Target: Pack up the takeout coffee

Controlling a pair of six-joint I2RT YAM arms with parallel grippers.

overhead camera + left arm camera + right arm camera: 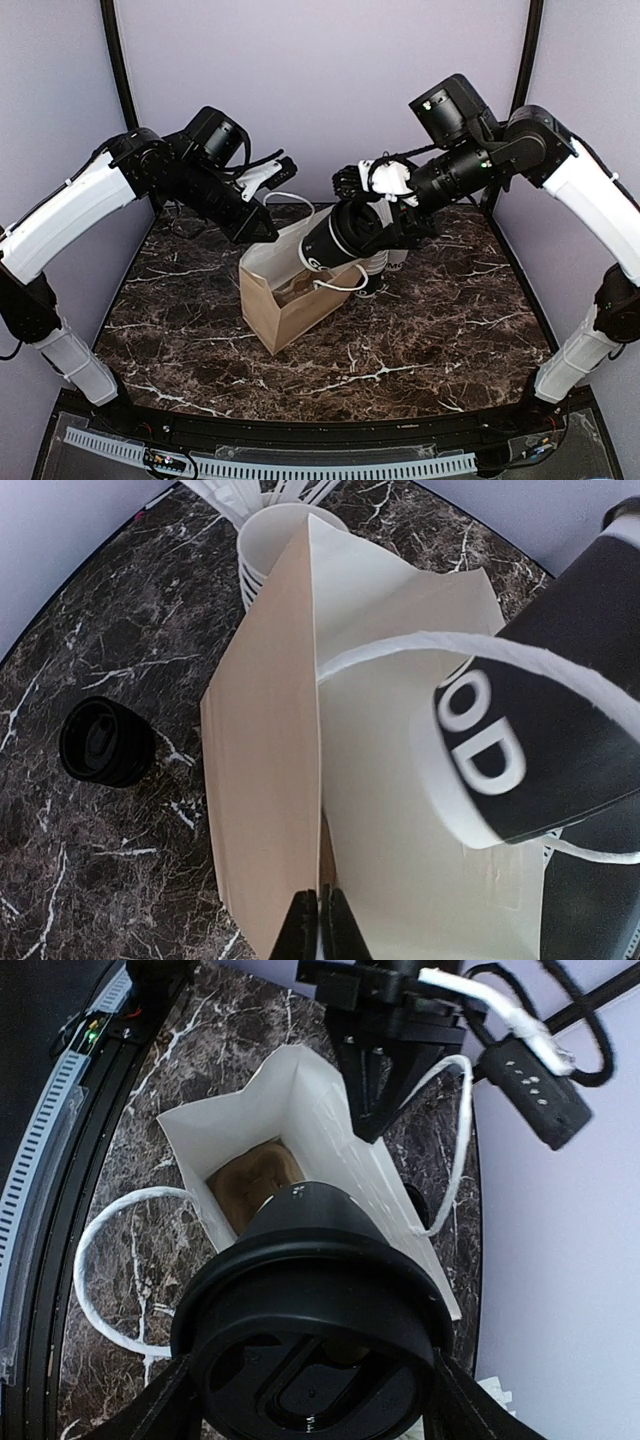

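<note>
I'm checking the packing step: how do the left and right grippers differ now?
The left gripper is pinched shut on the bag; the right gripper stands wide around the cup. The left reaches down to the bag; the right holds its cup tilted over the opening. Both grip something.

The left gripper (321, 922) sits at the left rim of the paper bag (265, 780), its two black fingers pressed together on the edge where the brown outer wall meets the white inside. The bag stands open on the dark marble table (80, 880). Over the bag's mouth, on its right side, a takeout coffee cup (560, 710) hangs tilted, white-ringed base towards the bag, white letters on its black wall. The bag's white handle (400, 645) loops across in front of the cup. Behind the bag stands a stack of white cups (262, 555) holding white straws (228, 495). Left of the bag, well apart, a black lid (105, 742) lies on the marble
</note>
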